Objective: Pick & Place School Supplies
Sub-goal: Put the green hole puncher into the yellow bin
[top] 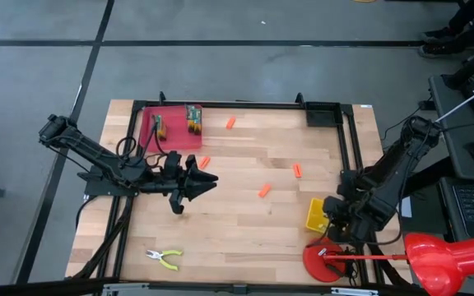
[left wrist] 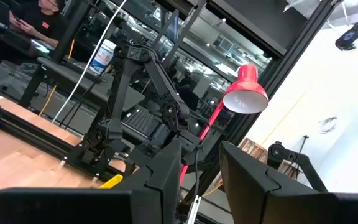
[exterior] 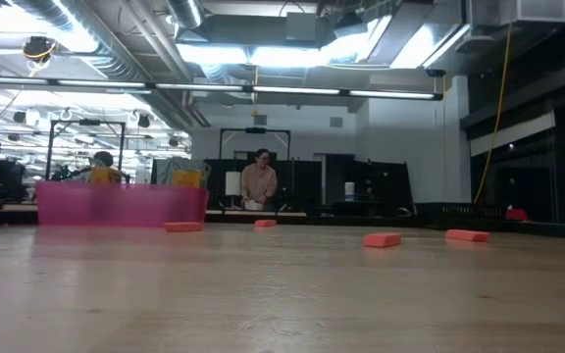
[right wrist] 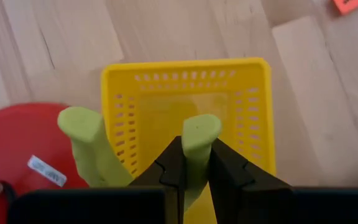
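In the right wrist view my right gripper [right wrist: 196,154] is shut on small pliers with yellow-green handles, over the yellow mesh basket [right wrist: 247,112]. From above, that gripper [top: 332,210] is at the table's right side beside the basket [top: 316,215]. My left gripper [top: 206,179] is open and holds nothing; it hovers left of centre, pointing toward the right edge. In its own view the fingers [left wrist: 166,177] stand apart. A second pair of pliers [top: 164,259] lies flat near the near edge. The green-and-yellow crayon box [top: 193,117] sits in the pink tray [top: 175,136]. Several orange pieces [top: 264,191] lie on the wood. My right gripper pinches one yellow-green handle of the pliers [right wrist: 199,132] between its two fingers, which lie along it. The other handle [right wrist: 84,134] sticks out free to one side. The pliers are lifted clear above the basket. The fingers hide the pliers' head.
A red lamp stands at the near right corner, with its base [top: 323,261] beside the basket and its head [top: 447,255] past the table edge. A black frame [top: 327,111] runs along the far and right edges. People show in the room beyond [exterior: 259,181].
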`<action>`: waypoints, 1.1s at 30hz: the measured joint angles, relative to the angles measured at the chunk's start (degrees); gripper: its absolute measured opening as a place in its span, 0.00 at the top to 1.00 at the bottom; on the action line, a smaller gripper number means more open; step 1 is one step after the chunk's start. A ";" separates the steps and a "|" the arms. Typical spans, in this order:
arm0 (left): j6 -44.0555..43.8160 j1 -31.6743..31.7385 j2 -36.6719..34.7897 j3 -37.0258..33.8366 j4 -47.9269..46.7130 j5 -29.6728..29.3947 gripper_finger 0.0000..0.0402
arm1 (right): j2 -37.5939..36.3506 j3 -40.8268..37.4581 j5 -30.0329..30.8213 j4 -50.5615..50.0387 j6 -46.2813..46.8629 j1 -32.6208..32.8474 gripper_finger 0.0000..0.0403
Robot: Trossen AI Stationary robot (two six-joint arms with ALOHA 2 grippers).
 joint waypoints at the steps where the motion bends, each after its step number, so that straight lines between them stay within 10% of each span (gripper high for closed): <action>1: 0.00 0.00 0.01 0.00 0.18 0.00 0.73 | 0.00 0.00 -0.39 -0.37 0.26 0.34 0.89; 26: 0.12 0.00 0.01 0.00 0.74 -0.31 0.77 | 0.00 0.02 -2.42 -3.39 8.64 7.61 0.88; 33: 0.14 0.00 0.01 0.00 0.72 -0.28 0.77 | 0.00 0.02 -2.61 -3.67 8.32 7.66 0.61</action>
